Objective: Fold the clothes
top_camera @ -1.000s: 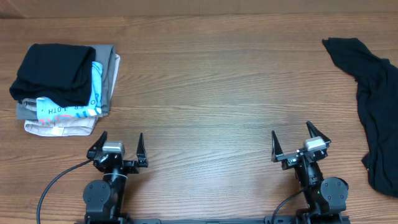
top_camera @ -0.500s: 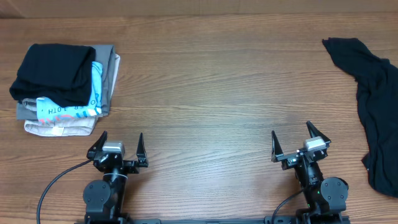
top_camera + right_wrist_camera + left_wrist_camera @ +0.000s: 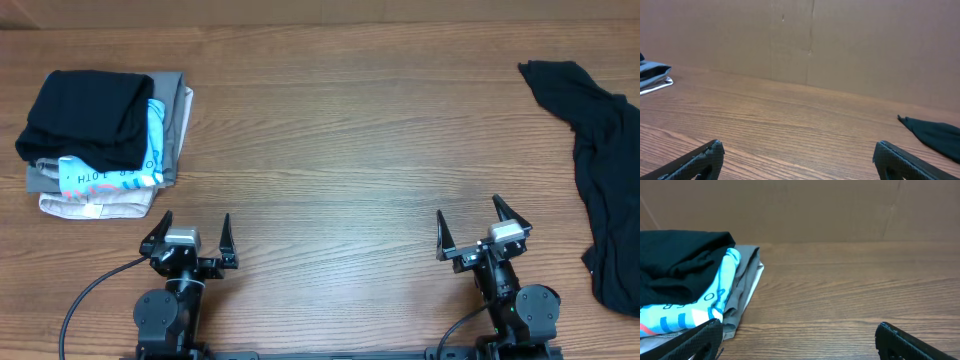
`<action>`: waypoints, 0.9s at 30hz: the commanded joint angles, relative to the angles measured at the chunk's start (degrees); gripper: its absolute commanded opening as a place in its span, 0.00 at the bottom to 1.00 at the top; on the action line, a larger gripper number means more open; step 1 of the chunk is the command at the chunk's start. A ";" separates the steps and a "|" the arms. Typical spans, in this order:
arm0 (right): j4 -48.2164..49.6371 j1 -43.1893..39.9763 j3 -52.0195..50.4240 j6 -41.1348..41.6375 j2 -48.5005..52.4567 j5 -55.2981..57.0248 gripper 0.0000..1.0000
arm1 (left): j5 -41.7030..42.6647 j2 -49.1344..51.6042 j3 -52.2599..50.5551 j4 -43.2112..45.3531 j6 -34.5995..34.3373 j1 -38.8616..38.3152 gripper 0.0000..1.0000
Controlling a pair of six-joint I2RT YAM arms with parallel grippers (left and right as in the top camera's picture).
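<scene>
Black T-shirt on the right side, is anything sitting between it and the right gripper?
Nothing visible is in the way. Only bare table lies between the open right gripper and the black T-shirt, which lies crumpled at the table's right edge. The stack of folded garments sits far off on the left.

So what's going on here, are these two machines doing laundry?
Nothing is being handled right now. Both robot arms sit at the near edge of the table with their jaws wide open and empty. A crumpled black T-shirt lies at the right edge, not yet folded and untouched. A stack of folded garments sits at the left.
</scene>
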 commanded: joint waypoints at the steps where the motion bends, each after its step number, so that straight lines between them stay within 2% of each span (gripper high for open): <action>1: 0.24 -0.31 -0.61 0.02 -0.61 0.39 1.00 | -0.57 -0.61 -0.57 0.26 1.25 -0.37 1.00; 22: 0.33 -0.31 -0.61 0.02 -0.61 0.57 1.00 | -0.57 -0.61 -0.57 0.26 1.25 -0.37 1.00; 27: 5.14 -0.31 -0.37 0.07 -0.61 0.66 1.00 | -0.57 -0.61 -0.57 0.26 1.25 -0.37 1.00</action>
